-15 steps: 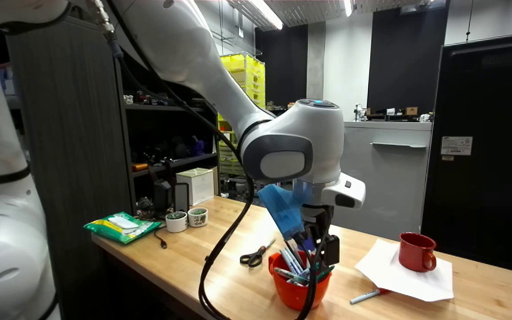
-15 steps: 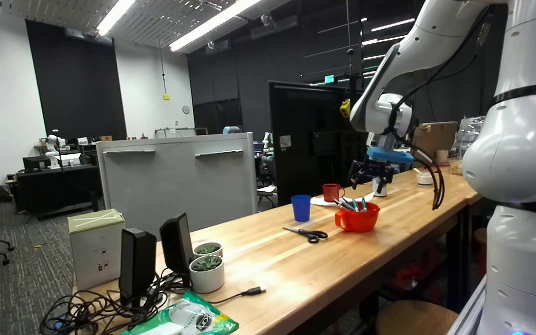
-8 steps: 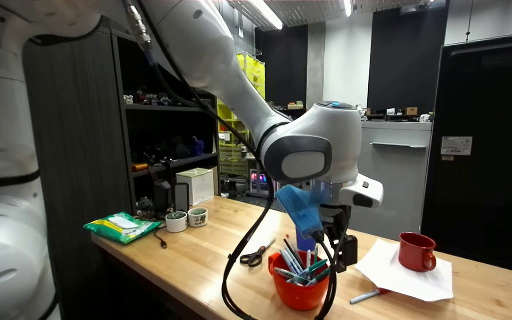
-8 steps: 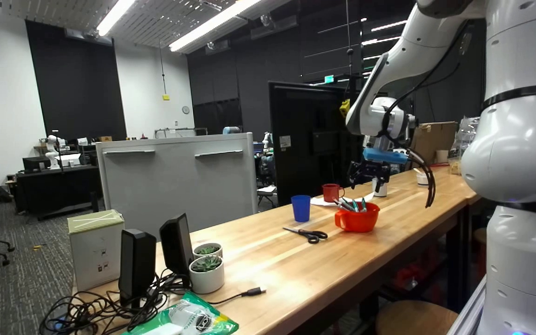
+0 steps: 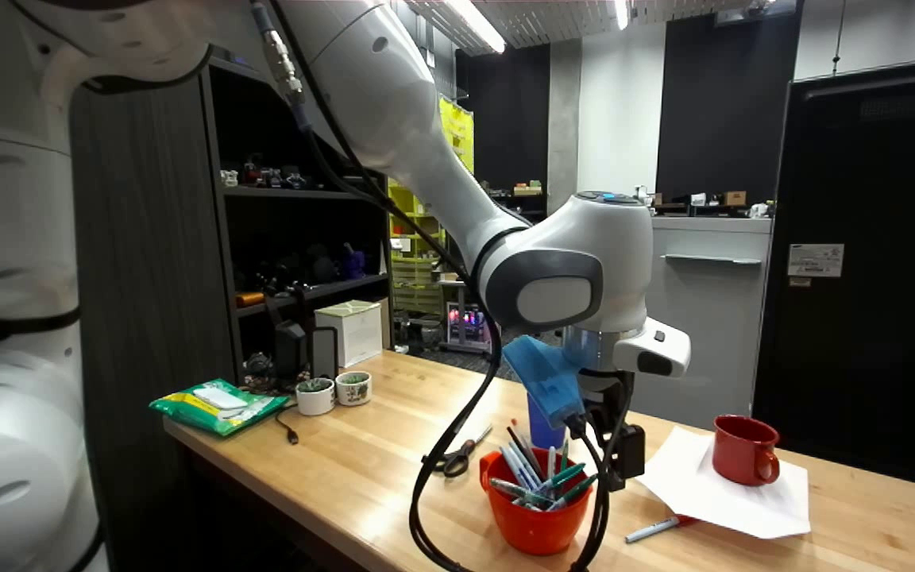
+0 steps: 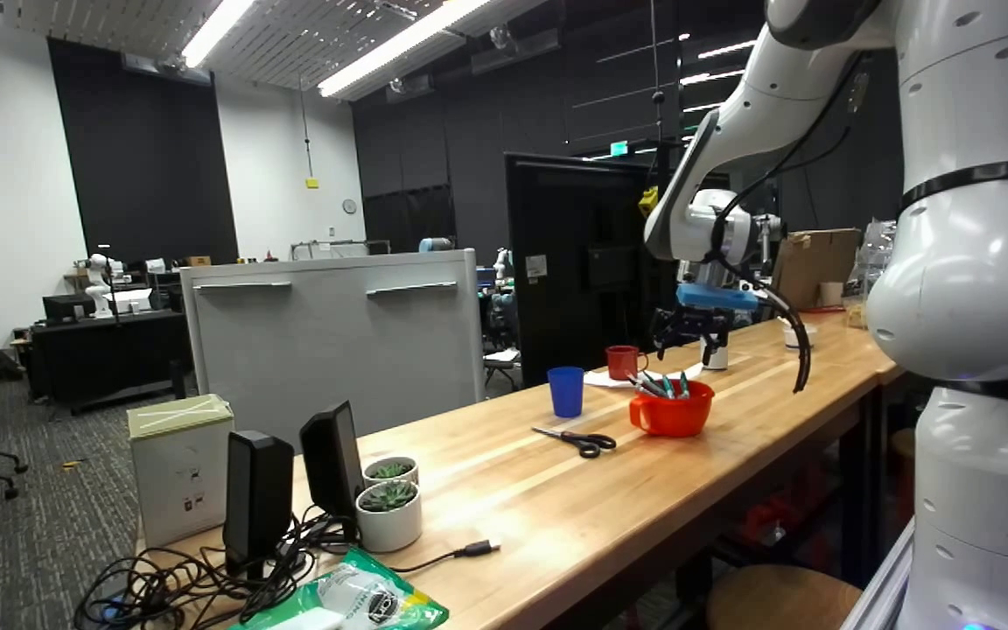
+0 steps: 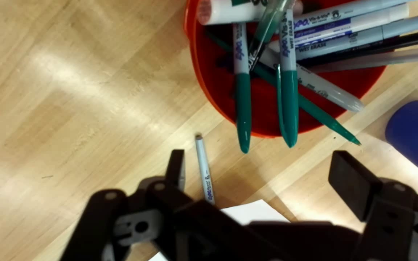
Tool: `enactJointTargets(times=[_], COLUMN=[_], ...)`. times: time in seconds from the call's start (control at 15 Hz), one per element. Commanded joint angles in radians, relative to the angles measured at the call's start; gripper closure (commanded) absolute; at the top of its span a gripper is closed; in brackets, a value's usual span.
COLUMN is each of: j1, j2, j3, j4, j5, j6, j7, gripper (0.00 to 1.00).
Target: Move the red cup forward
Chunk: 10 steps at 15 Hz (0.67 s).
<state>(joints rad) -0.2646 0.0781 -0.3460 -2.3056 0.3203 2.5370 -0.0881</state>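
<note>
Gripper, black, spread wide above pale wooden surface. Squat, round red cup holding green-capped markers stands at gripper's twelve o'clock in wrist view; blue cylindrical tumbler at cup's four o'clock.

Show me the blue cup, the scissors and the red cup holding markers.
Blue cup (image 6: 566, 394): in an exterior view, outer side.
Scissors (image 6: 574, 437): in an exterior view, black handle.
Red cup (image 6: 677, 416): in an exterior view, outer wall.
</note>
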Motion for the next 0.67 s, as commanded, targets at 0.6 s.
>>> enactJointTargets(times=[0.6], j1=[-0.027], j2=[0.219], j3=[0.028], j4=[0.241], j5=[-0.09], j6=[-0.117], j7=[0.209], gripper=[0.0])
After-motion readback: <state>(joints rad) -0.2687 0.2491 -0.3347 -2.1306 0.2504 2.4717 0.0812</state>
